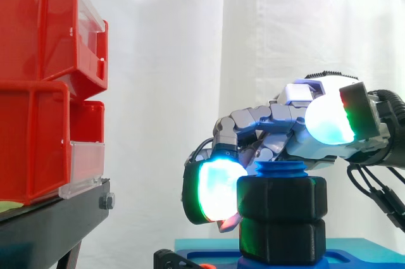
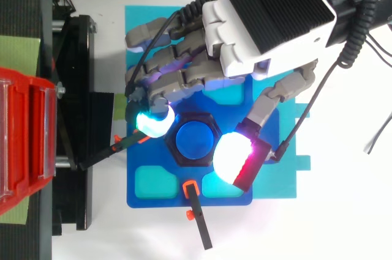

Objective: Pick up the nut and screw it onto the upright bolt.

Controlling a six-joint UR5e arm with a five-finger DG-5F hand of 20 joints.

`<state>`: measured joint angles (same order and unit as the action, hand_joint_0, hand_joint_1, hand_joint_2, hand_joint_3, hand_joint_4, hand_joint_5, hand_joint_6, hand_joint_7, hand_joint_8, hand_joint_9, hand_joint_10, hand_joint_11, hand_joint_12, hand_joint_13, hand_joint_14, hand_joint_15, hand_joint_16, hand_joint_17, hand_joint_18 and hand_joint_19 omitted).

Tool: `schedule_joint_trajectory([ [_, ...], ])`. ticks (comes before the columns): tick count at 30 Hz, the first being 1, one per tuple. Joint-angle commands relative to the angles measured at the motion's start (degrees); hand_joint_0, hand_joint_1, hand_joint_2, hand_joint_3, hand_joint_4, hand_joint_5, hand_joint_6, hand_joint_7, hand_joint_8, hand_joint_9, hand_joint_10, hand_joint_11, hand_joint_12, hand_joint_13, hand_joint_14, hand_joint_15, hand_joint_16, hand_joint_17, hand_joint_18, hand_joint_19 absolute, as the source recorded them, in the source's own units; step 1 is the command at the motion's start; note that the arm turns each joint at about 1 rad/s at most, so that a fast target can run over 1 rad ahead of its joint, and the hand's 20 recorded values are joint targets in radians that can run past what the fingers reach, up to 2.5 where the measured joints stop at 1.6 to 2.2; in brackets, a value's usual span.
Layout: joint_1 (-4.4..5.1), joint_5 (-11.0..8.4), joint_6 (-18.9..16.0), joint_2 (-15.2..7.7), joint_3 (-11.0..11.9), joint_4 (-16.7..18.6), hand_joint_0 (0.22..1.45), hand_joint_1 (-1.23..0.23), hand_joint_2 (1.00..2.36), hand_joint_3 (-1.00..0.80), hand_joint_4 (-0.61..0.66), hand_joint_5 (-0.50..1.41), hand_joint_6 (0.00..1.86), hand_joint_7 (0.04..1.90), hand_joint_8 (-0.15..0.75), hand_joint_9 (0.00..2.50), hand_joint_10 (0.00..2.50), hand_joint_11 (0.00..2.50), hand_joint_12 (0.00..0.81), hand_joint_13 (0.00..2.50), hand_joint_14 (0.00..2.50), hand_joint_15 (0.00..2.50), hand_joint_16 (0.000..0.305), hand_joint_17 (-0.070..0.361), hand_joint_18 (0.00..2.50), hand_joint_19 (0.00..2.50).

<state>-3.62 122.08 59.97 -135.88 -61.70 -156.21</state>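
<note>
Just below my curled fingers, the black hexagonal plastic nut sits on the upright blue threaded bolt, axis vertical, mid-width on the blue base plate. My hand wraps round it, one glowing fingertip against its flank, thumb riding higher.

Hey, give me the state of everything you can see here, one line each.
nut, threaded onto the bolt, thread tip showing above it
bolt, upright on the blue base
hand, reaching over the nut, grip unclear
red bins, stacked on the black stand
</note>
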Motion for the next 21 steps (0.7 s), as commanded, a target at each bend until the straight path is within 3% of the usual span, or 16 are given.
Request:
schedule_joint_trajectory([
  [1, -0.24, 0.00, 0.15, 0.00, -0.09, -0.15, 0.50, -0.21, 1.00, -0.50, 0.13, 0.01, 0.50, 1.39, 0.240, 0.79, 0.00, 0.00, 0.221, 0.50, 0.00, 0.00, 0.019, 0.042, 0.12, 0.00],
  [15, -1.12, 0.00, 0.85, 0.00, -0.97, 0.38, 0.51, -0.23, 1.00, -0.50, 0.09, 0.05, 0.50, 1.43, 0.234, 0.94, 0.00, 0.00, 0.198, 0.60, 0.00, 0.00, 0.015, 0.034, 0.23, 0.00],
  [21, -1.48, 0.09, 0.85, 0.00, -0.97, 0.55, 0.51, -0.24, 1.00, -0.50, 0.07, 0.05, 0.54, 1.35, 0.227, 1.04, 0.00, 0.00, 0.181, 0.66, 0.00, 0.00, 0.013, 0.028, 0.30, 0.00],
])
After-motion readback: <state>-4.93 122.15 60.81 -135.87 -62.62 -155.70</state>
